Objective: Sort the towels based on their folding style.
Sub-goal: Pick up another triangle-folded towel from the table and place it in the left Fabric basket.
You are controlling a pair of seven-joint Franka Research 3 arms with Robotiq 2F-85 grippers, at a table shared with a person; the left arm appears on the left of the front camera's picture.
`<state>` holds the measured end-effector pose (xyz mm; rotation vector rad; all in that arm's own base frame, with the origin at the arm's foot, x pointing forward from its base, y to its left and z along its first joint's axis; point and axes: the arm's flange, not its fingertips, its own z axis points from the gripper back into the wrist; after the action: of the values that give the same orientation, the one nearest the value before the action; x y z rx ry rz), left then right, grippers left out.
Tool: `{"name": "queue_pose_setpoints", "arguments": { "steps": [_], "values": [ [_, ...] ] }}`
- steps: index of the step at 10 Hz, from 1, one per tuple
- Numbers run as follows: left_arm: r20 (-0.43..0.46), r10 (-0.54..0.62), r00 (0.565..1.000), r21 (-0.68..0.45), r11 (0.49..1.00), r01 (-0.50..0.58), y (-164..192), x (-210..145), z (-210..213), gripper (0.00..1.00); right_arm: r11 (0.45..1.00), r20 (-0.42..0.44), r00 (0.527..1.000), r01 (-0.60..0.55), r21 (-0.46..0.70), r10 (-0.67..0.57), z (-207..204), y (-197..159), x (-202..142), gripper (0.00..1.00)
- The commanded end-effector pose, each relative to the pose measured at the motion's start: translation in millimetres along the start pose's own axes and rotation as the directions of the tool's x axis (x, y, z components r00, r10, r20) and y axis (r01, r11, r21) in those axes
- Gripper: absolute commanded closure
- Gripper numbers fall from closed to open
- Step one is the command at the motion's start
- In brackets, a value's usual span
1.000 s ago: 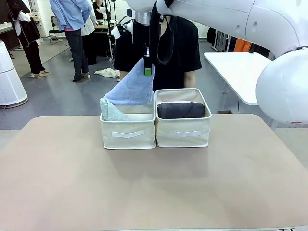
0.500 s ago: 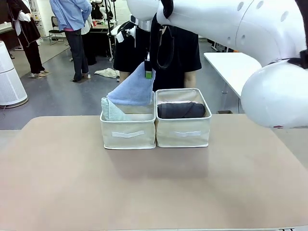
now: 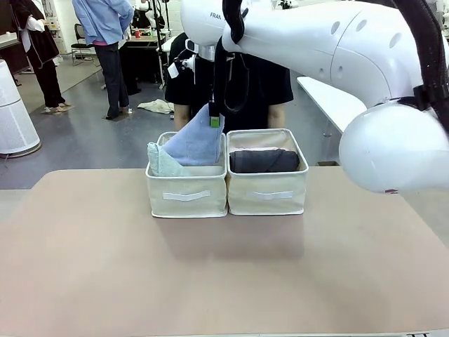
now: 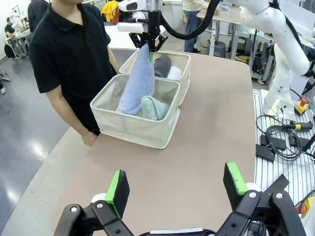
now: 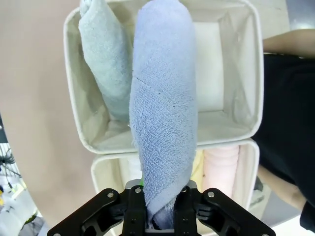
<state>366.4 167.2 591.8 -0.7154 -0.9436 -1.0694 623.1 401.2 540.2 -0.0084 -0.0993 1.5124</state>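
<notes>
Periwinkle blue towel (image 3: 195, 142), a cone-shaped fold, hangs by its narrow tip from the right gripper (image 3: 215, 121), whose fingers are clamped together on it; its wide end is down inside the left cream bin (image 3: 186, 194), beside the pale grey-green towel (image 3: 161, 161) that leans in the same bin. From the right wrist the blue cloth (image 5: 164, 113) runs straight down from the pinched fingers (image 5: 134, 209) into that bin, the grey-green fold (image 5: 107, 59) next to it. The right-hand bin (image 3: 267, 192), touching the first, holds the dark grey rolled towel (image 3: 264, 161). The left gripper (image 4: 177, 184) hovers above the table (image 3: 210, 274), well apart from the bins, fingers wide apart and holding nothing. A person (image 4: 69, 54) in a black shirt stands at the far side
</notes>
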Motion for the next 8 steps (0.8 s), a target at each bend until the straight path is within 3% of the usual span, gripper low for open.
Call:
{"name": "queue_pose_setpoints", "arguments": {
  "steps": [1, 4, 8],
  "values": [
    [0.024, -0.013, 1.0, 0.003, 1.0, 0.013, 0.3, 0.3, 1.4, 0.0, 0.997, 0.033, 0.998, -0.061, 0.039, 0.06, -1.8, -17.6, 11.4, 0.83],
    [0.024, -0.013, 1.0, 0.003, 1.0, 0.013, 0.3, 0.3, 1.4, 0.0, 0.989, 0.041, 0.994, -0.102, 0.104, 0.098, -21.3, -14.5, 10.7, 0.83],
    [0.024, -0.013, 1.0, 0.003, 1.0, 0.013, 0.3, 0.3, 1.4, 0.0, 0.983, -0.027, 0.993, -0.109, 0.148, 0.114, -51.8, -11.2, 11.3, 0.83]
  ]
}}
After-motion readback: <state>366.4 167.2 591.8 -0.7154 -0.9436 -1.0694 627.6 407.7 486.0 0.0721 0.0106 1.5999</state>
